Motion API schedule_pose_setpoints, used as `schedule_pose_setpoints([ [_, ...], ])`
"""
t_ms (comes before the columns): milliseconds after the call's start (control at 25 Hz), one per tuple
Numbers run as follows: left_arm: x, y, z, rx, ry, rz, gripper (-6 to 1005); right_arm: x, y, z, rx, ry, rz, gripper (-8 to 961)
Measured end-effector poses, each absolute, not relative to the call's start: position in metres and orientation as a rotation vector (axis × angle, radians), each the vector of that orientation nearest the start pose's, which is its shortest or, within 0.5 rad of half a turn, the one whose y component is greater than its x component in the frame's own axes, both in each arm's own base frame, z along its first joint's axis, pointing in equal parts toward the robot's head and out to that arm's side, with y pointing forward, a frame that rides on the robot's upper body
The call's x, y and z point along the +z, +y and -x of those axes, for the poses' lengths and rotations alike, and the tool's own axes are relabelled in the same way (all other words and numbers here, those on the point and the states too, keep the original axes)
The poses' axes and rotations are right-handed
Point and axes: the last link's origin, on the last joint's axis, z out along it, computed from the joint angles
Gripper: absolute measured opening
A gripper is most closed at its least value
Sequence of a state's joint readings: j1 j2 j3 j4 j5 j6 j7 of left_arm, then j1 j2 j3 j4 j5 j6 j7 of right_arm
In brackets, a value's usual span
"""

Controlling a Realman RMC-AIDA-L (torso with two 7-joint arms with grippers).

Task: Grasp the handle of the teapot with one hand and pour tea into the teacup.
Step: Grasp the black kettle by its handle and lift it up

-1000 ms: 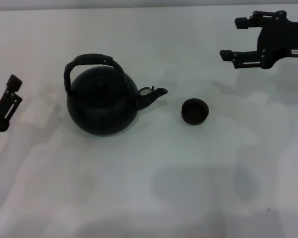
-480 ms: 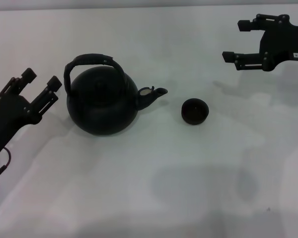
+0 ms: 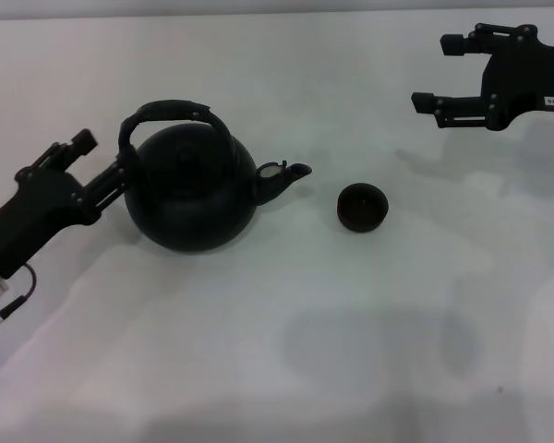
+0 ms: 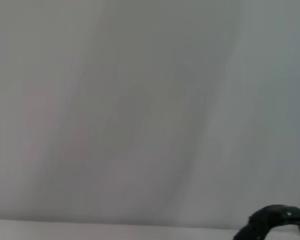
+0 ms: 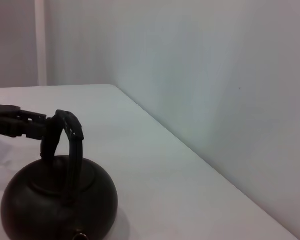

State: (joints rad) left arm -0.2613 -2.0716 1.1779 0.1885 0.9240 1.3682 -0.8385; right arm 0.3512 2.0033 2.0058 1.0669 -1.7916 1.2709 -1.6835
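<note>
The left pincer (image 3: 102, 162) has advanced from the surface's (image 3: 286, 351) edge to the handle (image 3: 166, 113) of the teapot (image 3: 189, 189), fingers spread around its near end, not yet clenched. Beyond the spout stands the teacup (image 3: 362, 206). The right pincer (image 3: 434, 74) hangs released, well apart.

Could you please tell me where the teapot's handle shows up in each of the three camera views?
Head view: handle arches over the teapot, left of centre.
Left wrist view: a dark arc at the lower corner, probably the handle.
Right wrist view: handle edge-on, lower left.
Shared landmark: the white table.
</note>
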Motion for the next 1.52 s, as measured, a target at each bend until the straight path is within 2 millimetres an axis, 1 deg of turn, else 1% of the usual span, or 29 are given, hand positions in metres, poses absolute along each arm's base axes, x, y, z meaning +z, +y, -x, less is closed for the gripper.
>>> schedule_pose_setpoints([
  [160,-0.035,0.259,0.332,-0.975,-0.8,2.087,728,0.039,0.351,-0.249,0.373,0.286,2.604,835],
  [480,-0.036,0.264,0.333,-0.96,-0.841,2.086,694,0.039,0.351,-0.251,0.374,0.293,2.597,833],
  [720,-0.033,0.271,0.332,-0.965,-0.87,2.081,669,0.037,0.351,-0.251,0.383,0.286,2.599,831],
  [960,-0.033,0.276,0.328,-0.955,-0.887,2.118,516,0.036,0.351,-0.25,0.384,0.28,2.602,829],
  [1240,-0.032,0.282,0.325,-0.943,-0.914,2.149,363,0.035,0.35,-0.251,0.384,0.281,2.608,828],
  [1520,-0.027,0.286,0.322,-0.943,-0.917,2.155,357,0.032,0.347,-0.251,0.41,0.278,2.615,829],
])
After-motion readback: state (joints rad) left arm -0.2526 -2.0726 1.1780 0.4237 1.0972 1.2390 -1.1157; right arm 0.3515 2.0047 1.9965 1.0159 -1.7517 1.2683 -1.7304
